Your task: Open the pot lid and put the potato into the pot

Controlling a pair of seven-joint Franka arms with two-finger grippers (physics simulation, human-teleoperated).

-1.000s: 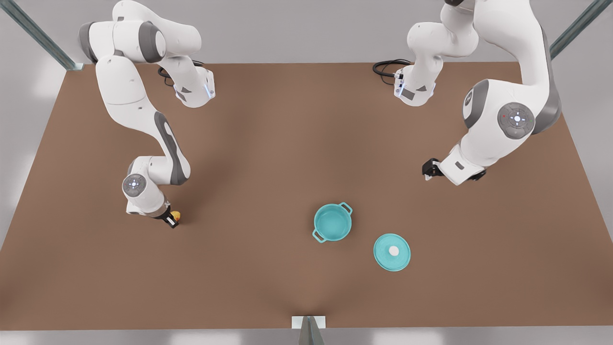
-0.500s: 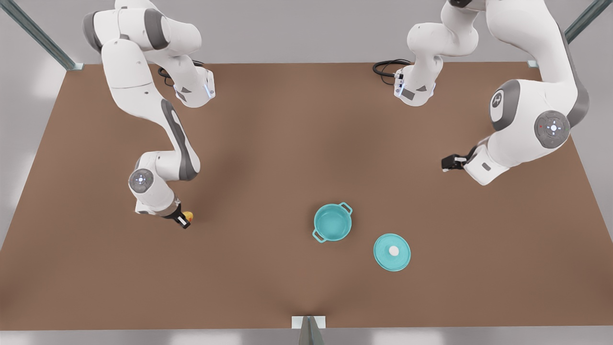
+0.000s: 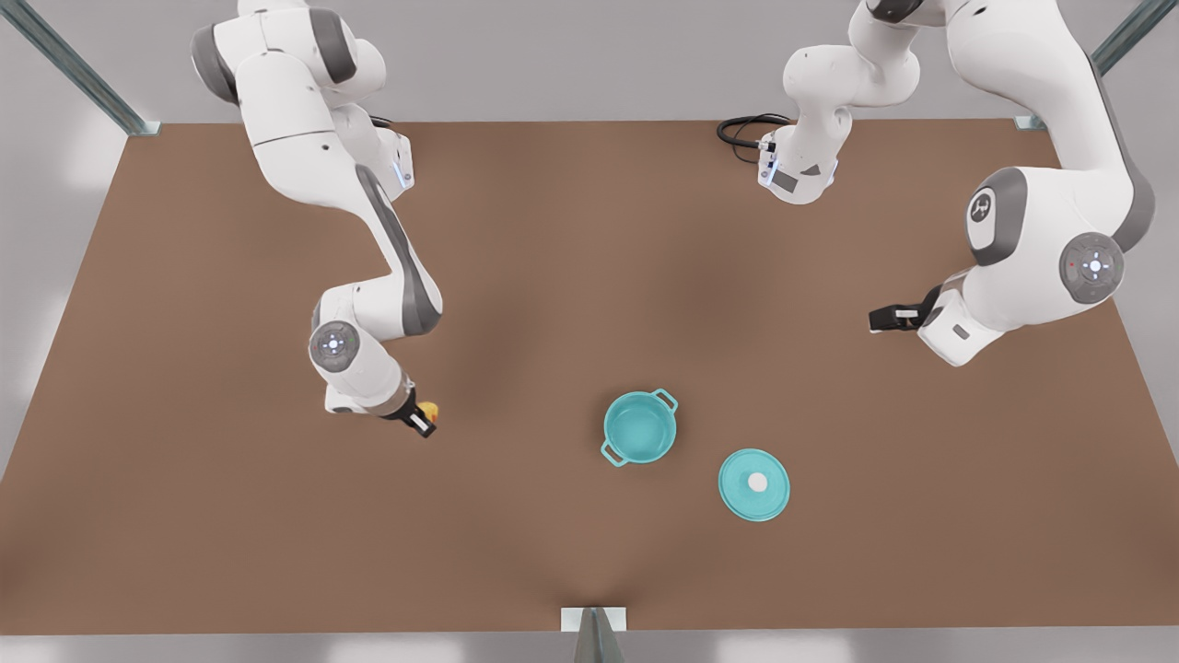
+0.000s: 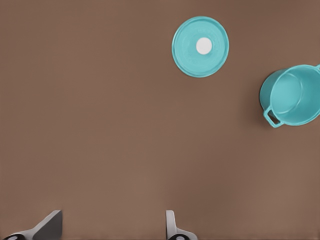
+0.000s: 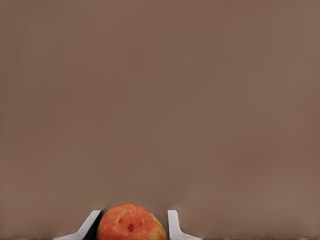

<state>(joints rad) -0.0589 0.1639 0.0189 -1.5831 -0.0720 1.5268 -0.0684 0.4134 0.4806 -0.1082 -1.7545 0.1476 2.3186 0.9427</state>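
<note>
The potato (image 3: 429, 410) sat pinched between the right gripper (image 3: 422, 420) fingers, out on the front view's left side of the brown table (image 3: 553, 276), well apart from the pot (image 3: 639, 427); in the right wrist view it (image 5: 131, 223) showed as an orange-red lump wedged tight between the two fingertips (image 5: 173, 222), so that hand was clamped on it; whether it was touching the tabletop or lifted a bit couldn't be told. The pot stood upright near the table's middle, uncovered, teal inside, its two loop handles sticking out on opposite sides; the pot lid (image 3: 754, 484) lay flat on the table just beside it, toward the front view's right, white knob facing up, not touching the pot. The left gripper (image 3: 886, 319) hung way over on the front view's right, well apart from both; its wrist view looked down on the lid (image 4: 200, 46) and the pot (image 4: 292, 96), and its fingers (image 4: 171, 225) were spread wide with nothing between them.
</note>
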